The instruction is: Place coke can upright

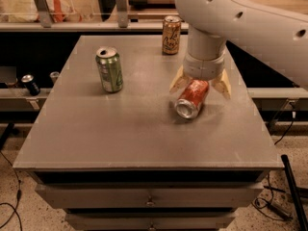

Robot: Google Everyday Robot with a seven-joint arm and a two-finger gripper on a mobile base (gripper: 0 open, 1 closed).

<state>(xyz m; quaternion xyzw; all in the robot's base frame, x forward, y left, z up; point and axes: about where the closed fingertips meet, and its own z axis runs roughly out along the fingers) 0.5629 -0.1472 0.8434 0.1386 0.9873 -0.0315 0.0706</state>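
Far left, off the bench: small dark can [30,84] sits on a lower ledge beside it, upright.

Bench [96,138]: grey flat top, drawer fronts [149,201] below the front edge.

Left-back area of the bench: green can [109,70], upright, tab end up, well apart from everything else.

Back edge, centre-right: tan can with dark script [171,34], upright, just left of the arm's wrist column in this view. Can't tell if there's a gap between them.

Right of centre: coke can [192,98] lies on its side on the bench top. Silver end faces the camera and slightly left; the body runs back and to the right, under the wrist. Not upright.

Tool [199,91] is low over the far end of the coke can, pointing down. Its tan fingers [179,82] are spread wide, one on each side of the can. The finger on the left in this view is just beside the can's flank and the other one stands a bit further off. Can't tell whether either pad touches. The can's weight looks to be on the bench, not in the grip.

White arm [240,18] comes in from the upper right and hides the back-right corner of the bench.

Floor, right: dark cables [274,203] near the bench base.
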